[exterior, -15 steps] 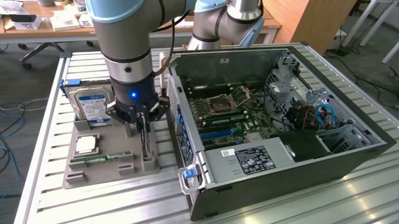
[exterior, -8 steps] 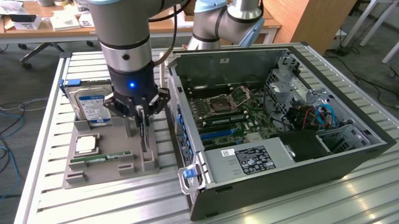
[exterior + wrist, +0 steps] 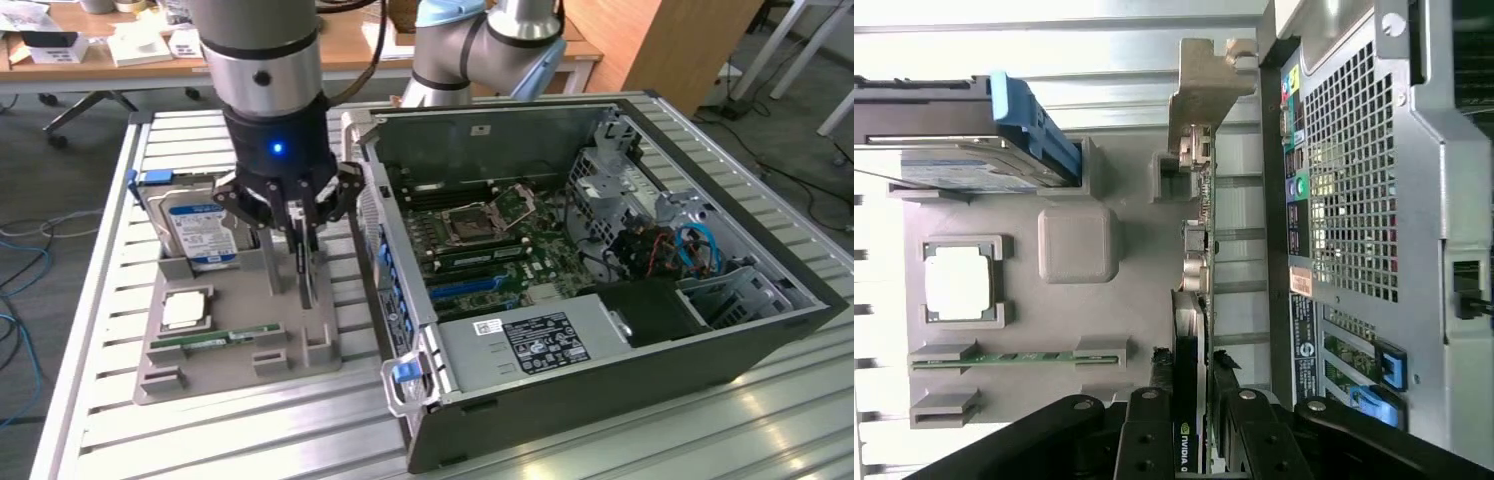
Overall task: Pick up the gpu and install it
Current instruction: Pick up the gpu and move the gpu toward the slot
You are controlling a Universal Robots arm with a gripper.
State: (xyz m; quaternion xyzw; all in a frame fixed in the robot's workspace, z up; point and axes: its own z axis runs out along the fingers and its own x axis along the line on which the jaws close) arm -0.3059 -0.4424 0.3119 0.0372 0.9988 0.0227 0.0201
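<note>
**Gripper clamped on gpu, card lifted clear beside the case**

Landmark for this entry: the open computer case (image 3: 574, 390).

You have the gripper (image 3: 304, 235) (image 3: 1191, 360) directly above the grey tray (image 3: 227, 375), on the tray edge nearest the case. Its fingers (image 3: 1157, 400) are drawn together onto the two faces of the gpu (image 3: 308, 270) (image 3: 1194, 250). Note it as gripped along the upper edge.

The gpu hangs upright from the fingers above the tray slot closest to the case, just beside the case's rear panel and parallel to it. In the wrist view you see the card edge-on, with its metal bracket (image 3: 1204, 90) at the far end from the fingers. The card's lower edge looks to be lifted clear of the slot.

Other parts in the tray, all farther from the case than the gpu:
- the hard drive (image 3: 198, 232) with the blue label, upright in its holder
- a square processor chip (image 3: 184, 308), lying flat
- the memory stick (image 3: 214, 341), narrow and green, lying in its cradle

Inside the case the motherboard (image 3: 494, 240) lies exposed, side panel off. Case and tray both sit on the slatted aluminium table (image 3: 200, 430), the tray just beside the case.
</note>
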